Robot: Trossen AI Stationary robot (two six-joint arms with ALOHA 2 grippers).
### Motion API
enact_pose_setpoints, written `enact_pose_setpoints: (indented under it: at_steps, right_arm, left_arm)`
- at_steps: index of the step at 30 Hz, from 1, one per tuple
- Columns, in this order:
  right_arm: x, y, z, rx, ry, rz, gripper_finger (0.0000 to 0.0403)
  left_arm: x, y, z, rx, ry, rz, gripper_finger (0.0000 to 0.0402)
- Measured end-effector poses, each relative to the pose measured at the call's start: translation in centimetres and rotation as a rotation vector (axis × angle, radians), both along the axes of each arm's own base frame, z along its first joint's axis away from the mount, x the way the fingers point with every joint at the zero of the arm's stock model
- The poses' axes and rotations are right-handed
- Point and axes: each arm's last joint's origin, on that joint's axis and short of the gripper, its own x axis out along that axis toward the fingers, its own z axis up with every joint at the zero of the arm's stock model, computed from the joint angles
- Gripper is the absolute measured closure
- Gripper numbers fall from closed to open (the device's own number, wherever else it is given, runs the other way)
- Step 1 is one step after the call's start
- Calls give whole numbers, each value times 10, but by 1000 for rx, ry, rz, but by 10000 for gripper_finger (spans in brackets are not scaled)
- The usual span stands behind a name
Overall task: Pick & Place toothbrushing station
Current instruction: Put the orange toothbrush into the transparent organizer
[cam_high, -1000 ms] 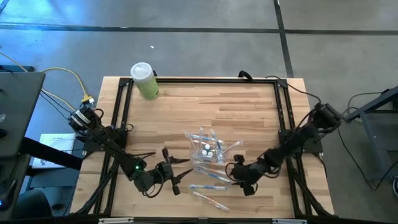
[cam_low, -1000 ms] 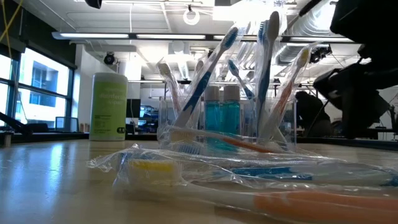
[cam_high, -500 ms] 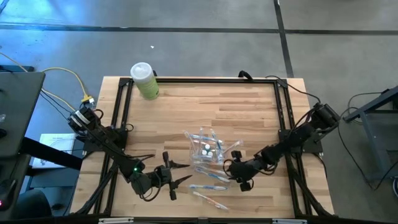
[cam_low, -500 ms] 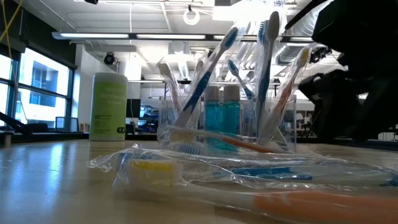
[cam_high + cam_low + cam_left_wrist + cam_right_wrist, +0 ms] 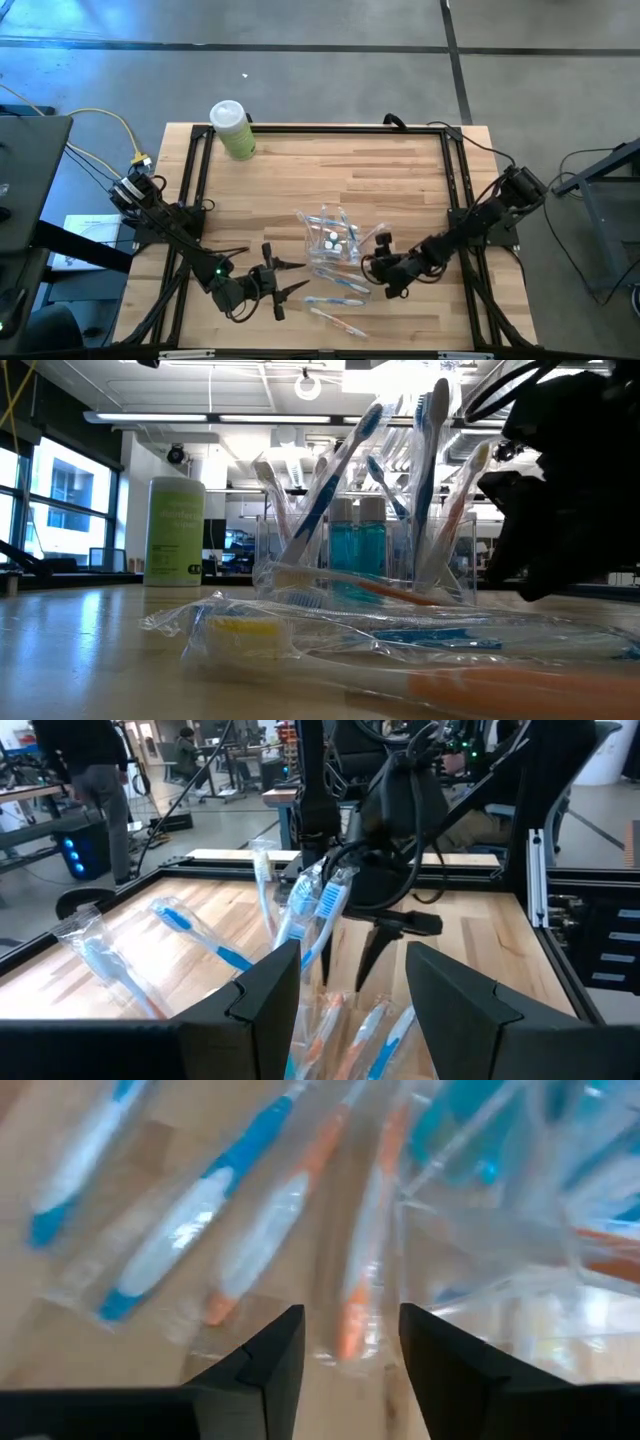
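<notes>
Bright, even overhead light (right wrist view motion-blurred)

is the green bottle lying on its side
No, the green bottle stands upright on the table, well apart from the toothbrush holder.

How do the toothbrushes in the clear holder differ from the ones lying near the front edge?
The holder's toothbrushes stand upright, leaning against the clear holder. The loose toothbrushes lie flat on the table, apart from it. Both groups are in clear wrappers with blue or orange marks.
</notes>
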Motion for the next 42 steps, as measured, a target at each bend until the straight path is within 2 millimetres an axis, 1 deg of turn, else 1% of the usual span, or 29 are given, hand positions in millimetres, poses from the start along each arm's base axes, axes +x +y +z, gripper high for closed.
enact_pose_setpoints:
  at_steps: [7, 17, 26, 28, 30, 32, 36, 38, 42]
  right_arm:
    - [-1, 3, 1, 5, -14, 2, 247]
    - [1, 7, -22, -102, -5, -39, 247]
    - [2, 8, -24, -71, -11, -54, 250]
    - [2, 7, -25, -55, 3, -53, 262]
    - [3, 5, -25, -26, 25, -58, 283]
    - [3, 3, -26, -11, 40, -60, 311]
    - [3, 2, -27, -2, 62, -55, 380]
    - [3, 2, -27, -5, 60, -56, 390]
    - [-1, 7, -27, -59, 32, -53, 390]
  left_arm:
    - [0, 0, 0, 0, 0, 0, 225]
    - [0, 0, 0, 0, 0, -1, 225]
    - [0, 0, 0, 0, 0, -2, 225]
    - [0, 0, 0, 0, 0, -2, 225]
    - [0, 0, 0, 0, 0, -2, 225]
    - [0, 0, 0, 0, 0, -2, 225]
    - [0, 0, 0, 0, 0, -1, 225]
    - [0, 0, 0, 0, 0, -1, 225]
    - [0, 0, 0, 0, 0, -1, 225]
